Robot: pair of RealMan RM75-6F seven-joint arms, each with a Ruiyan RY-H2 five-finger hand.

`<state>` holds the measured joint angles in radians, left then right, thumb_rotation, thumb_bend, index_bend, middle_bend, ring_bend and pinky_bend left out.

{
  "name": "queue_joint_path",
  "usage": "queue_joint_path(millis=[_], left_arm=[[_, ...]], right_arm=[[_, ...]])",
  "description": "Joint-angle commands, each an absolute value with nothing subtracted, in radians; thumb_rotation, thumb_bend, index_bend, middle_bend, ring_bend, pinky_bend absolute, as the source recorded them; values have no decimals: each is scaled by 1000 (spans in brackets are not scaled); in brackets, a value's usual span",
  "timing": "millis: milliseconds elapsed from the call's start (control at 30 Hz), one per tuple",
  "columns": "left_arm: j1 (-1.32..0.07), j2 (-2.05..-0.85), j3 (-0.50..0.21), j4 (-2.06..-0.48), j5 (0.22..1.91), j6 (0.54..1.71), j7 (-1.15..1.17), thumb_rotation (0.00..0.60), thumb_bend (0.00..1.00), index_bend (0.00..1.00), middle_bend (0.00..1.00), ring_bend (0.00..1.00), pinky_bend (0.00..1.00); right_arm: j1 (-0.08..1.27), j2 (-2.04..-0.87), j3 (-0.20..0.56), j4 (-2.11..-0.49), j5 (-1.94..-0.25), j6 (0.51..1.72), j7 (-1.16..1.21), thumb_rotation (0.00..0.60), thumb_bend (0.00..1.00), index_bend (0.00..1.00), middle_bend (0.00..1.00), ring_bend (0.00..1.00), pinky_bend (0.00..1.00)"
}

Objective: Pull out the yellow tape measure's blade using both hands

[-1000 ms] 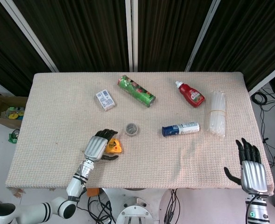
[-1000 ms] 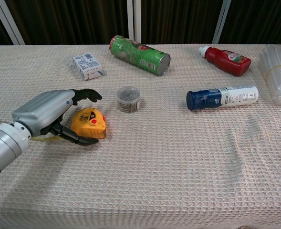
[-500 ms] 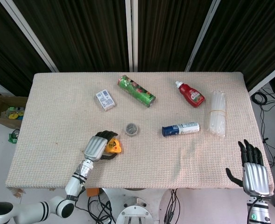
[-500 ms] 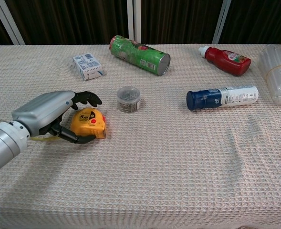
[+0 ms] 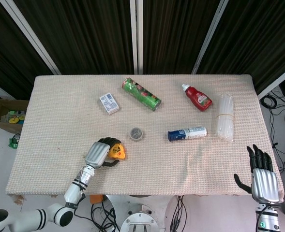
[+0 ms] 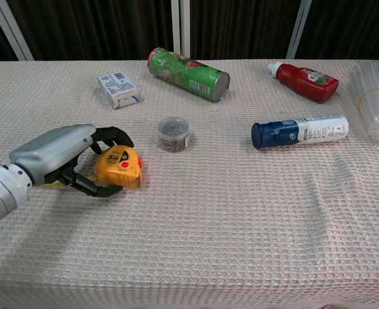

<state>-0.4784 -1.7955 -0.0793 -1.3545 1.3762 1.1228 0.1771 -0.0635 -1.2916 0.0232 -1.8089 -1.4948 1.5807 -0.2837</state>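
1. One yellow tape measure point(image 6: 118, 167) lies on the woven tablecloth point(image 6: 240, 225), down and to the left of the small round clear jar point(image 6: 174, 134); its flat face with the printed label and a red button is turned up toward the chest camera.
2. Its long axis runs roughly left to right across the cloth, and a thin yellow strip, apparently the wrist strap, shows from under the left hand point(image 6: 64, 158) on the side away from the jar.
3. The case is yellow-orange with a dark label and red accents.
4. The left hand grasps the tape measure, dark fingers point(image 6: 115, 135) curled over its top edge and the thumb along its near edge.
5. The right hand point(image 5: 262, 176) appears only in the head view, off the table's near right corner, far from the jar, fingers spread and holding nothing.
6. The chest view alone shows the label and the strip; in the head view the tape measure point(image 5: 117, 152) is a small yellow patch beside the left hand point(image 5: 97, 153).
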Motion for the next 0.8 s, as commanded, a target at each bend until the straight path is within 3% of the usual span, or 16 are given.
queue_joint_path(millis=[33, 200, 533, 800], left_arm=[[-480, -1793, -81, -1360, 1377, 1124, 176, 505, 237, 279, 277, 239, 313], [-482, -1790, -87, -1367, 1375, 1129, 176, 599, 290, 341, 351, 300, 374], [-475, -1802, -98, -1360, 1378, 1165, 170, 600, 296, 482, 492, 435, 520], [-456, -1834, -159, -1400, 1379, 1244, 18, 600, 287, 561, 568, 504, 590]], right_arm=[[-64, -1291, 24, -1810, -1496, 1582, -285, 600, 213, 0, 0, 0, 0], [-64, -1293, 25, -1808, -1496, 1583, -286, 600, 213, 0, 0, 0, 0], [-63, -1299, 27, -1803, -1495, 1581, -288, 600, 213, 0, 0, 0, 0], [-55, -1308, 35, -1799, -1522, 1590, -288, 600, 213, 0, 0, 0, 0]])
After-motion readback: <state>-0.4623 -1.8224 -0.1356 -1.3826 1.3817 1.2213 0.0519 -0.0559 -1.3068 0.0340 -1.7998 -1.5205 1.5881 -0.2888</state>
